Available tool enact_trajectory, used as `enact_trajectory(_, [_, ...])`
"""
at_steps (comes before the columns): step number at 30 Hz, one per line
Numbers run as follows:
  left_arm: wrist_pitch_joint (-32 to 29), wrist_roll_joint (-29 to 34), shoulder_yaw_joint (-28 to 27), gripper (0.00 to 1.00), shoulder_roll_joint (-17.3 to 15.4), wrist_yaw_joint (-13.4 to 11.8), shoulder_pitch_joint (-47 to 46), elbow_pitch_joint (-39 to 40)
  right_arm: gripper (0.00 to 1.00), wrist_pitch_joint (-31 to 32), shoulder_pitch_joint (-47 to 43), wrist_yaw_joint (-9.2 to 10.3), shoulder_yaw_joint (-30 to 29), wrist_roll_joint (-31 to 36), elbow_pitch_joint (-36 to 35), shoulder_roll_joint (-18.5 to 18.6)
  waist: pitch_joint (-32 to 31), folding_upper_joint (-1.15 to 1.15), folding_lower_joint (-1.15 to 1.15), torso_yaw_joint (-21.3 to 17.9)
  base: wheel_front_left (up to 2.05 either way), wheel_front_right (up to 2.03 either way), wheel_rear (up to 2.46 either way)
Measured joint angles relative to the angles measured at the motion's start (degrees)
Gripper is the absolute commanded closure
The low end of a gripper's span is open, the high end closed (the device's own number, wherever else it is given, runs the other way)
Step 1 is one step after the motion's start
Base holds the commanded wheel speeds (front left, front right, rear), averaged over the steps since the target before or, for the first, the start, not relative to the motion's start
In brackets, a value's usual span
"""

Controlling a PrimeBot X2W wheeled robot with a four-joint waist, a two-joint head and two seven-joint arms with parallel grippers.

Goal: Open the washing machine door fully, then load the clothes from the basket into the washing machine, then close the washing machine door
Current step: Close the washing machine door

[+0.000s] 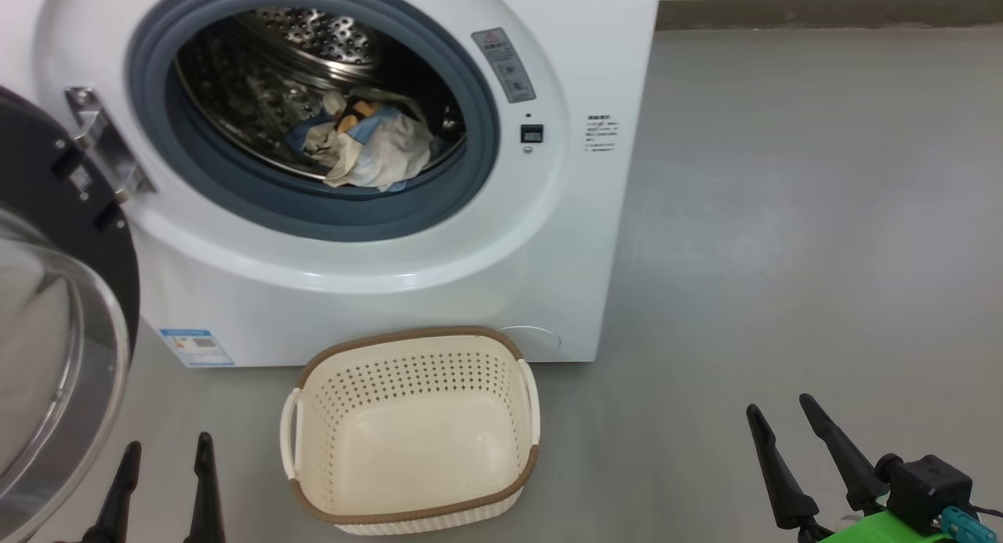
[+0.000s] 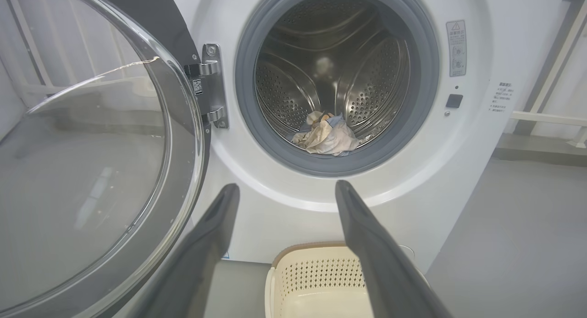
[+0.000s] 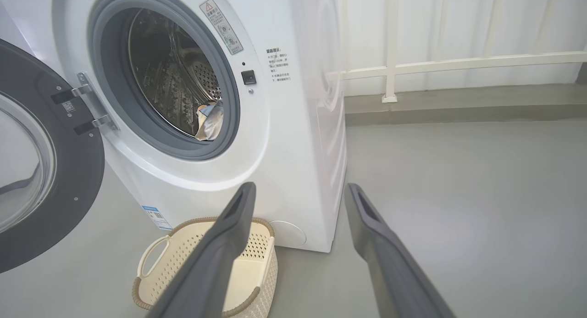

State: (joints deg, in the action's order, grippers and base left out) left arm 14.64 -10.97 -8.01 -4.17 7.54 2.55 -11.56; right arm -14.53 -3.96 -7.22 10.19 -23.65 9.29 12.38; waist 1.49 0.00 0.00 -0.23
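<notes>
The white washing machine [image 1: 548,237] stands ahead with its black door [image 1: 47,331] swung wide open to the left. Inside the steel drum lie the clothes [image 1: 368,139], a crumpled heap of light blue, cream and white cloth. The cream basket [image 1: 415,425] with its brown rim sits on the floor in front of the machine, and nothing lies in it. My left gripper [image 1: 164,447] is open at the lower left, beside the door and left of the basket. My right gripper [image 1: 782,408] is open at the lower right, well clear of the basket.
Grey floor [image 1: 783,253] stretches to the right of the machine. A white railing [image 3: 435,65] and a raised ledge run along the back wall. The door's glass bowl [image 2: 87,171] bulges close to my left fingers [image 2: 215,226].
</notes>
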Motion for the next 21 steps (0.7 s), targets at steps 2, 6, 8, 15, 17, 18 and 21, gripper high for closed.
enact_trajectory(2, [0.0, -0.07, -0.2, 0.0, 0.08, 0.0, 0.0, 0.21, 0.0, 0.0, 0.01, 0.0, 0.41, 0.0, -0.05, 0.01, 0.05, 0.0, 0.0, 0.91, 0.0, 0.0, 0.0])
enact_trajectory(6, [0.0, -0.21, -0.97, 0.0, 0.4, 0.0, 0.0, 0.54, 0.0, 0.0, 0.16, 0.0, 0.79, 0.01, -0.04, 0.13, 0.26, 0.0, 0.0, 3.21, 0.0, 0.0, 0.0])
enact_trajectory(8, [0.0, -0.29, -1.57, 0.0, 0.58, 0.0, 0.01, 0.76, 0.0, 0.0, 0.37, 0.0, 1.07, 0.01, -0.04, 0.16, 0.4, 0.0, 0.0, 4.52, 0.0, 0.0, 0.0])
enact_trajectory(15, [0.0, -0.75, -2.54, 0.0, 1.59, 0.0, 0.01, 1.42, 0.0, 0.0, 3.48, 0.0, 2.86, 0.01, 0.08, 0.76, 1.07, 0.0, 0.0, 9.79, 0.0, 0.0, 0.0])
enact_trajectory(17, [0.0, -0.85, -2.74, 0.0, 1.62, 0.0, 0.01, 1.47, 0.0, 0.0, 3.64, 0.0, 3.02, 0.01, 0.14, 1.09, 1.25, 0.0, 0.0, 11.47, 0.0, 0.0, 0.0])
enact_trajectory(18, [0.0, -0.85, -2.88, 0.0, 1.63, 0.0, 0.01, 1.52, 0.0, 0.0, 3.64, 0.0, 3.19, 0.01, 0.26, 1.27, 1.32, 0.0, 0.0, 12.32, 0.0, 0.0, 0.0])
enact_trajectory(21, [0.0, -0.85, -3.16, 0.0, 1.65, 0.0, 0.03, 1.57, 0.0, 0.0, 3.67, 0.0, 3.92, 0.01, 0.49, 1.82, 1.5, 0.0, 0.0, 14.94, 0.0, 0.0, 0.0])
